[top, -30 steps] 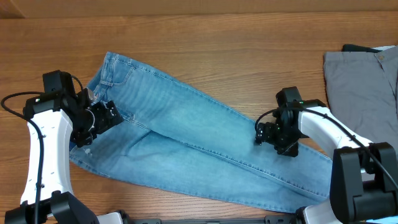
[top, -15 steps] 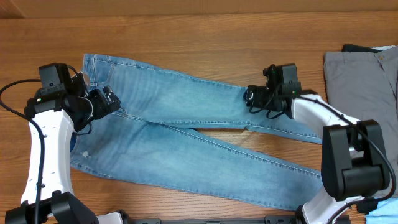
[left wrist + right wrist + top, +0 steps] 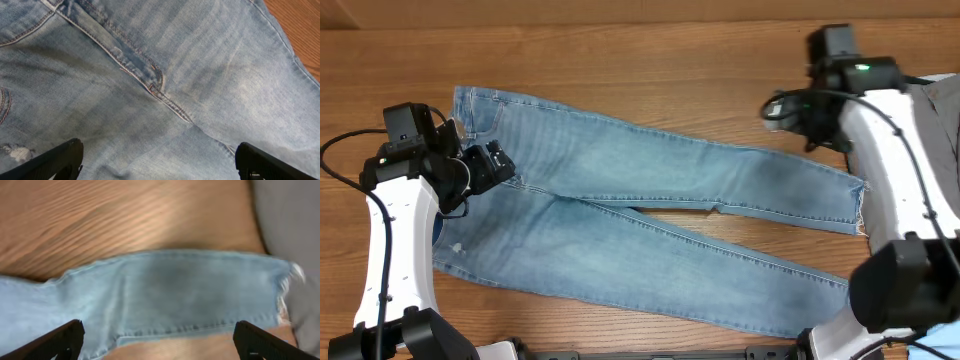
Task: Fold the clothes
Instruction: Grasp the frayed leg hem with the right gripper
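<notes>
We see a wooden desk (image 3: 650,60) with warm brown grain. The jeans (image 3: 620,190) lie flat across it, legs spread apart toward the right, the upper frayed hem near the grey trousers (image 3: 290,210). Our left pincer (image 3: 160,165) is released over the seat seam. Our right pincer (image 3: 160,340) hangs released over the upper leg's hem end.

Warm brown wood-grain table (image 3: 650,60) under even light.
</notes>
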### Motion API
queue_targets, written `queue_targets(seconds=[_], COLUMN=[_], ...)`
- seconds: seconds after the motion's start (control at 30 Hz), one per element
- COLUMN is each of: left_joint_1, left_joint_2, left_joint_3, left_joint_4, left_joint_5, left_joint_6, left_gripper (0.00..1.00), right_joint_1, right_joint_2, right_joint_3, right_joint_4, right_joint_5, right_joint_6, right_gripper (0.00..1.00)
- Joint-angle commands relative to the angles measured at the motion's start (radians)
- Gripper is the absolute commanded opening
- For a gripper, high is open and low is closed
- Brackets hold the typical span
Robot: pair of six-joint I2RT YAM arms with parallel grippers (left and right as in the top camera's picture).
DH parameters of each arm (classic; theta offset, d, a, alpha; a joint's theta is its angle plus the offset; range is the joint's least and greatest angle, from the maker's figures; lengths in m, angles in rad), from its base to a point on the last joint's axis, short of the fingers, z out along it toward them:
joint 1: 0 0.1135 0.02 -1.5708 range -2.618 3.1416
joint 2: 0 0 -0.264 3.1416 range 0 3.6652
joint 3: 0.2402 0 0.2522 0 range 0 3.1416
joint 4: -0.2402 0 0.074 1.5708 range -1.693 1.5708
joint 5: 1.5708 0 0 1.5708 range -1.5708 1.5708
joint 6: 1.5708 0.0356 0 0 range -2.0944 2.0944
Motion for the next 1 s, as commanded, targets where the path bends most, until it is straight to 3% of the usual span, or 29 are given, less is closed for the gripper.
queue_targets(seconds=[0.0,0.13,0.27,0.53,0.7,0.73,0.8,0.87,0.9,0.97], left_joint_1=[-0.008,-0.013,-0.053,-0.105,-0.105,-0.105,-0.105,-0.105,-0.105,-0.105], left_joint_2=[-0.012,-0.012,-0.012,-0.012,-0.012,-0.012,-0.012,-0.012,-0.012,-0.012], left_joint_3=[-0.001,-0.001,-0.001,-0.001,-0.001,-0.001,-0.001,-0.001,-0.001,-0.001], left_joint_4=[-0.006,0.029,0.036,0.032,0.027,0.026,0.024,0.017,0.016,0.016], left_joint_5=[0.011,0.011,0.008,0.008,0.009,0.009,0.009,0.008,0.009,0.008], left_joint_6=[0.011,0.030,0.041,0.040,0.040,0.040,0.040,0.041,0.041,0.040], left_gripper=[1.00,1.00,1.00,1.00,1.00,1.00,1.00,1.00,1.00,1.00], right_joint_1=[-0.168,-0.336,-0.372,-0.372,-0.372,-0.372,-0.372,-0.372,-0.372,-0.372], right_joint_2=[-0.021,-0.002,-0.002,0.001,0.016,0.018,0.018,0.018,0.018,0.018], right_joint_3=[-0.015,-0.204,-0.439,-0.592,-0.619,-0.619,-0.619,-0.619,-0.619,-0.619], right_joint_4=[-0.010,0.098,0.300,0.531,0.589,0.599,0.608,0.615,0.617,0.623], right_joint_5=[-0.007,-0.139,-0.153,-0.153,-0.153,-0.153,-0.153,-0.157,-0.157,-0.157], right_joint_6=[0.047,-0.081,-0.135,-0.135,-0.135,-0.135,-0.135,-0.135,-0.135,-0.135], right_gripper=[1.00,1.00,1.00,1.00,0.99,0.86,0.41,0.08,0.04,0.04])
